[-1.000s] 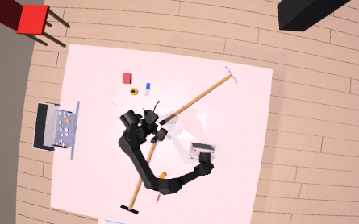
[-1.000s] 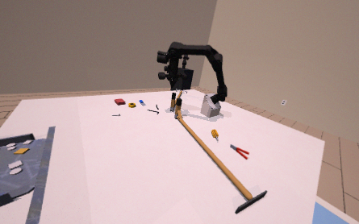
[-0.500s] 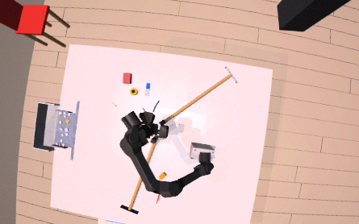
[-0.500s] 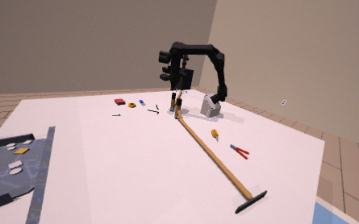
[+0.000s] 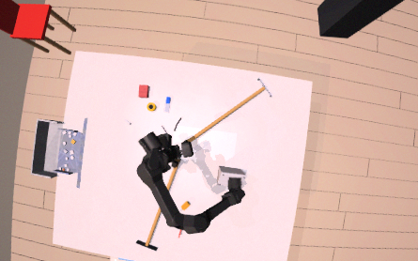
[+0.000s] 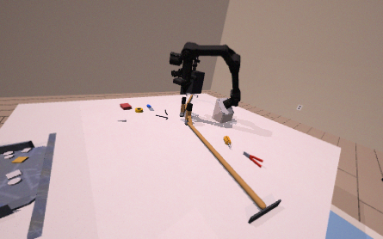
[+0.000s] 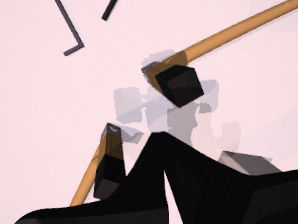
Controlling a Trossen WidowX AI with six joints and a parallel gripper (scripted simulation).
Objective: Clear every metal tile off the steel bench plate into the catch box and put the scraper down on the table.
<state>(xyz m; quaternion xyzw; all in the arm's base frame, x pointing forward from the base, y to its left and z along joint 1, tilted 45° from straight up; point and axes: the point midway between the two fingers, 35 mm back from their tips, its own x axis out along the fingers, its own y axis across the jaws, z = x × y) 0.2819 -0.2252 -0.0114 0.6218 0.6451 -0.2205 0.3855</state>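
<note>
My gripper [image 7: 158, 138] is shut with nothing between its fingers, above the table between the upright grips of two long wooden-handled tools. One tool has a black crossbar head [image 5: 147, 245] [image 6: 264, 211] at the near side; its handle [image 5: 165, 199] [image 6: 225, 163] ends in a black-topped grip [image 6: 189, 111] [image 7: 109, 172]. The other handle [image 5: 227, 113] [image 7: 240, 30] runs to a thin pale head [image 5: 264, 87] at the far corner. Several pale tiles and an orange tile [image 5: 73, 141] [image 6: 20, 160] lie on the steel plate [image 5: 76, 164]. The dark catch box [image 5: 40, 147] is at its outer end.
A red block [image 5: 144, 91] [image 6: 126, 106], a yellow tape roll [image 5: 151, 107] [image 6: 138, 110] and a blue-ended item [image 5: 168, 100] lie at the back. An orange screwdriver [image 5: 186, 205] [image 6: 227, 140] and red pliers [image 6: 255, 159] lie beside the black-headed tool. Black hex keys [image 7: 70, 25] lie near the gripper.
</note>
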